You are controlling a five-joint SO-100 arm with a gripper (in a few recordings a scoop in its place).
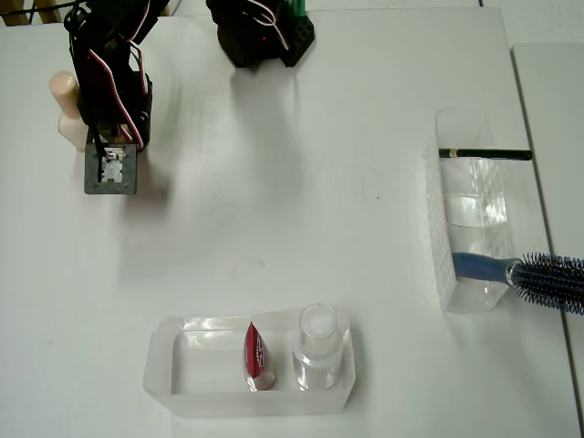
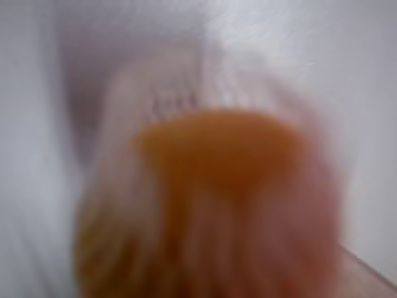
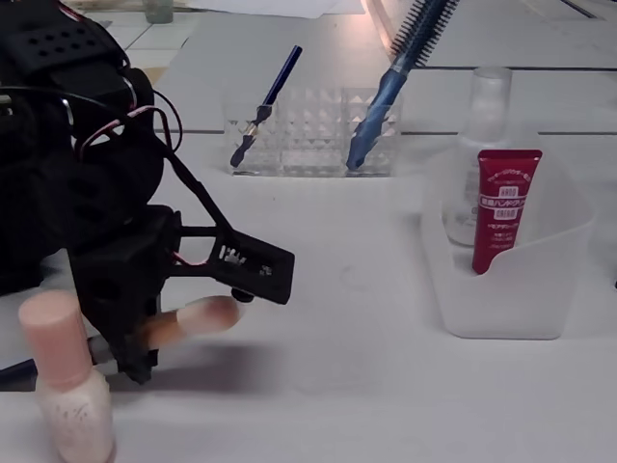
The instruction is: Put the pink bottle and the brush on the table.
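Note:
The pink bottle (image 1: 64,99) (image 3: 63,386) stands upright on the white table (image 1: 274,192) at the far left, right beside my arm (image 1: 114,91). My gripper (image 3: 140,342) hangs low over the table, shut on the brush (image 3: 198,316). The brush's cream bristle tip sticks out to the right in the fixed view, and a dark end of its handle shows at the left edge. The wrist view holds a blurred tan and cream mass of bristles (image 2: 217,198) close to the lens. The fingers themselves are mostly hidden by the arm.
A clear tray (image 1: 182,365) near the front holds a red tube (image 1: 257,354) and a clear bottle (image 1: 318,342). A clear organiser (image 1: 470,228) at the right carries a dark pencil (image 1: 484,153) and a blue hairbrush (image 1: 534,274). The arm's base (image 1: 260,32) is at the back.

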